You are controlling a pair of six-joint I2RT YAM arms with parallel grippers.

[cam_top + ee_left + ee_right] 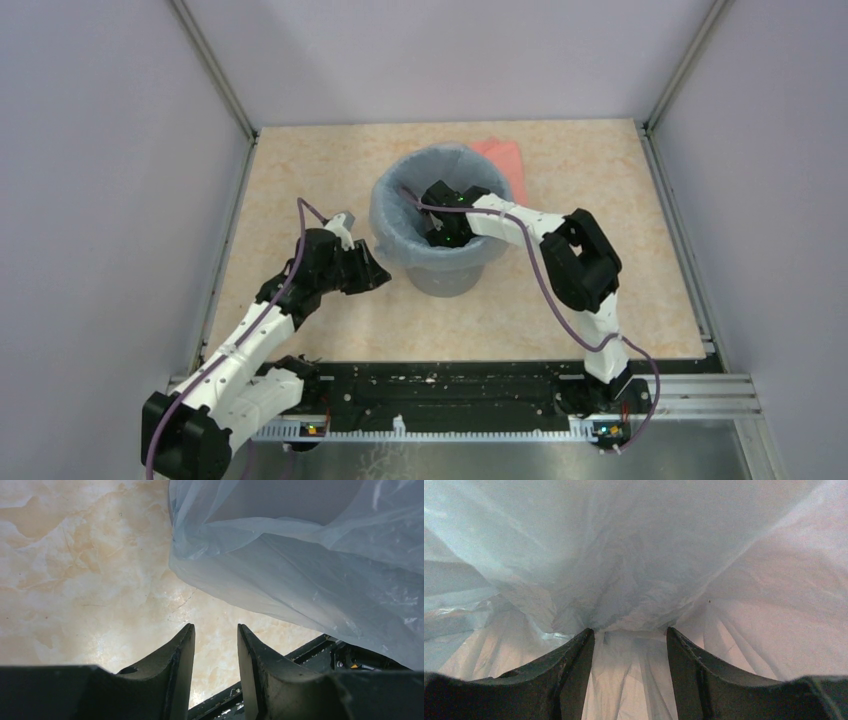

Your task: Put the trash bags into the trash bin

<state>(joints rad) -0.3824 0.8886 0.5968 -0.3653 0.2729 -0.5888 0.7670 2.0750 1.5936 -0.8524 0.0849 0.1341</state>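
The grey trash bin (452, 280) stands mid-table. The pale-blue trash bag (392, 222) lines it and drapes over its rim and down the outer wall. My right gripper (444, 230) reaches down inside the bin. In the right wrist view it (630, 630) is open, its fingertips (586, 632) against the crumpled bag (634, 555), with nothing clamped between them. My left gripper (381, 279) is just left of the bin's base. In the left wrist view it (215, 627) is open and empty, a little short of the bag's hanging edge (300, 570).
A salmon-pink folded piece (500, 155) lies behind the bin at its right. Grey walls with metal posts enclose the marbled tabletop (620, 300). A black rail (450, 385) runs along the near edge.
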